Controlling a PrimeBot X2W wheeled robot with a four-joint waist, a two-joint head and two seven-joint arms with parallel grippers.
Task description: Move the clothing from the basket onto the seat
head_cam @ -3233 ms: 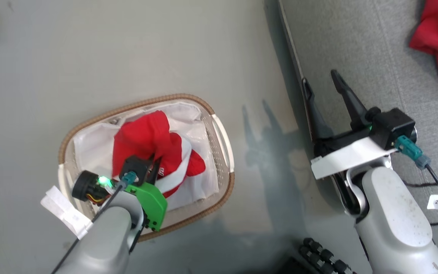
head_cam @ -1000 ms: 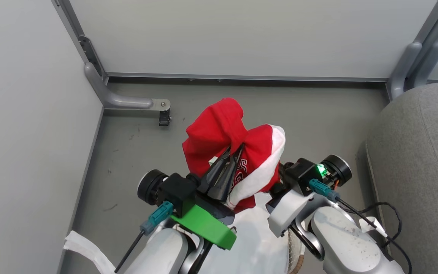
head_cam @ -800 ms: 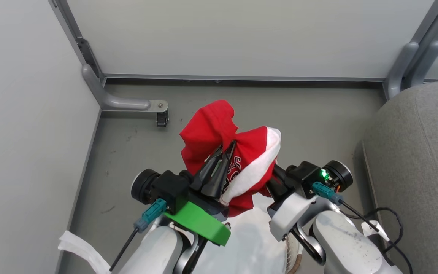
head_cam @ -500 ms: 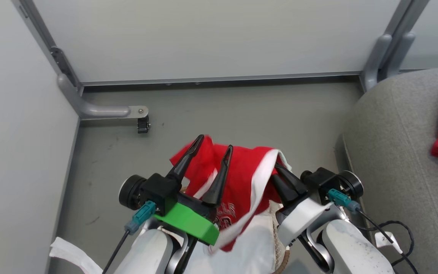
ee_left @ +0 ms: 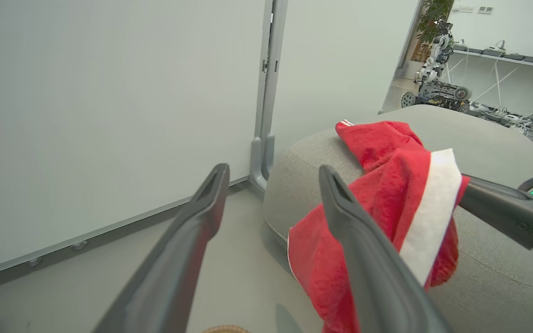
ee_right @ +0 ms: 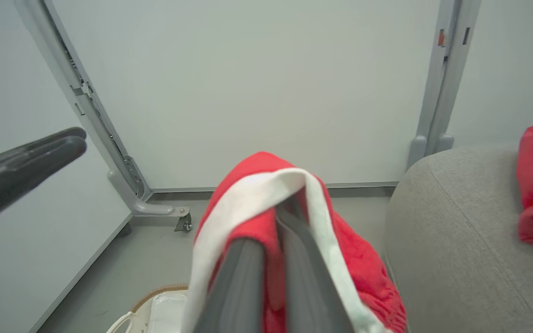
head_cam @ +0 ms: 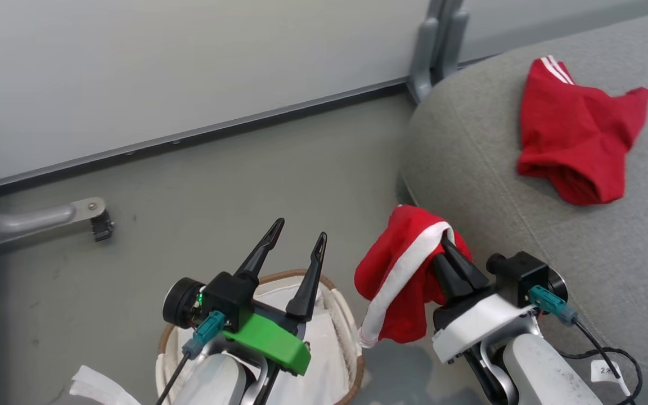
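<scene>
A red garment with a white band, the clothing (head_cam: 400, 275), hangs from my right gripper (head_cam: 449, 247), which is shut on it just left of the grey seat (head_cam: 487, 191). In the right wrist view the fabric (ee_right: 252, 185) drapes over the closed fingers (ee_right: 248, 268). My left gripper (head_cam: 300, 232) stands open and empty above the basket (head_cam: 352, 343), whose white liner shows. From the left wrist the clothing (ee_left: 387, 199) hangs to the right of the spread fingers (ee_left: 354, 240). A second red garment (head_cam: 577, 140) lies on the seat.
Pale wall panels close the back and left. A grey metal foot with a small caster (head_cam: 99, 225) sits on the floor at the left. A black cable (head_cam: 611, 354) trails beside my right arm. Another robot (ee_left: 437, 69) stands far off behind the seat.
My left gripper has opened and let go of the red garment, and the right gripper has shut on it and now holds it alone. The camera has swung right toward the seat.
</scene>
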